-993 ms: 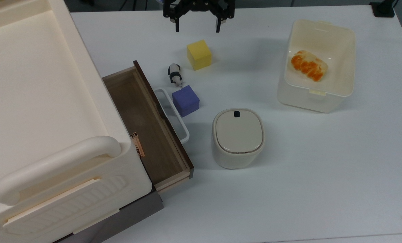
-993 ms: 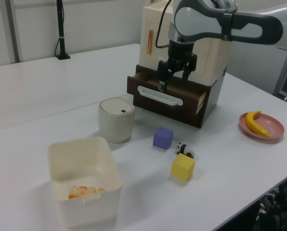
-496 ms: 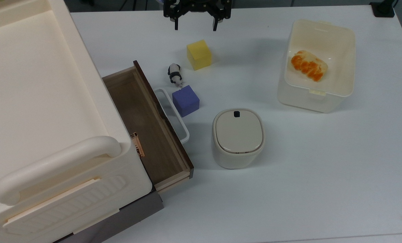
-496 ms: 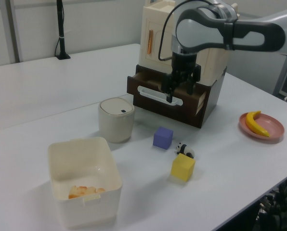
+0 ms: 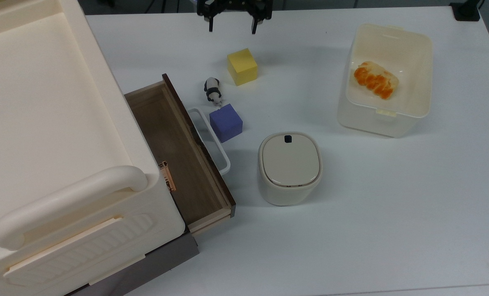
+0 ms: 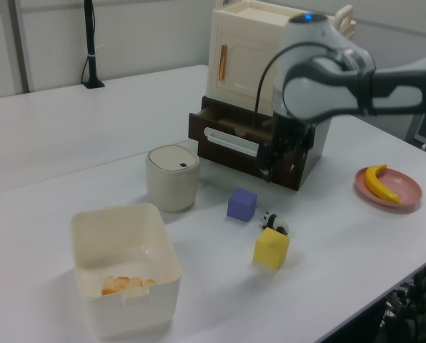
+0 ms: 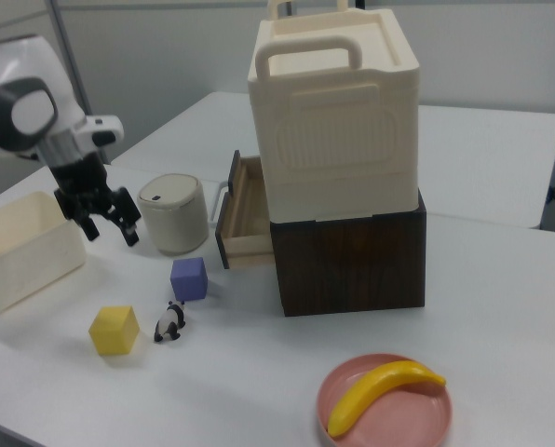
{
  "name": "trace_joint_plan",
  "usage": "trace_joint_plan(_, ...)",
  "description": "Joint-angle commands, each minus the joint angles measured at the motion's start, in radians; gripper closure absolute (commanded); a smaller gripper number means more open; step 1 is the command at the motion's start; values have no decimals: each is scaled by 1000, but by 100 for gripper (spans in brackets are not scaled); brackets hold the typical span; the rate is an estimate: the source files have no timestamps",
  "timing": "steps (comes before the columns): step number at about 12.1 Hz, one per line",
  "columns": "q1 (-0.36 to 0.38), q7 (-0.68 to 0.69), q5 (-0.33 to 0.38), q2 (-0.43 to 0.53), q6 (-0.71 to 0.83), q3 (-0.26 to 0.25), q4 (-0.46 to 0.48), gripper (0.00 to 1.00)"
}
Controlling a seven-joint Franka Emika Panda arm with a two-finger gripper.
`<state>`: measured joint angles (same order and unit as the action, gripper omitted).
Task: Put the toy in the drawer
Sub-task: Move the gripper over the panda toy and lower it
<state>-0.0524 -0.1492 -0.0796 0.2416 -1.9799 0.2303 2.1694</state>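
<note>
The panda (image 5: 213,91) lies on the white desk (image 5: 351,213), untouched, between the yellow cube (image 5: 242,66) and the purple cube (image 5: 226,122), close to both and just beside the open drawer's (image 5: 174,152) dark front in the top view. In the right view it (image 7: 171,322) sits below the purple cube (image 7: 189,278) and to the right of the yellow one (image 7: 114,330). The drawer is pulled out of the cream cabinet (image 5: 43,135), its brown wooden floor bare, its white loop handle (image 5: 211,139) next to the purple cube. The tool (image 5: 231,25) hangs above the desk at the top view's upper edge, beyond the yellow cube, its two fingers spread apart and gripping nothing; in the right view it (image 7: 110,228) hangs in the air well above the yellow cube, near the lidded cream pot (image 7: 173,214). A white tub (image 5: 386,78) with an orange-glazed piece of food (image 5: 375,79) stands on the top view's right. A banana (image 7: 382,394) rests on a pink plate (image 7: 417,428) in front of the cabinet in the right view.
</note>
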Motion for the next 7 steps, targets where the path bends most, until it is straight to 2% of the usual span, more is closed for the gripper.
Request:
trace_joint_plan(1,-50,25,-38,32,-215,-11,157,0)
trace_joint_plan(7,-112,86,-86,-77,-321,-12,165,0)
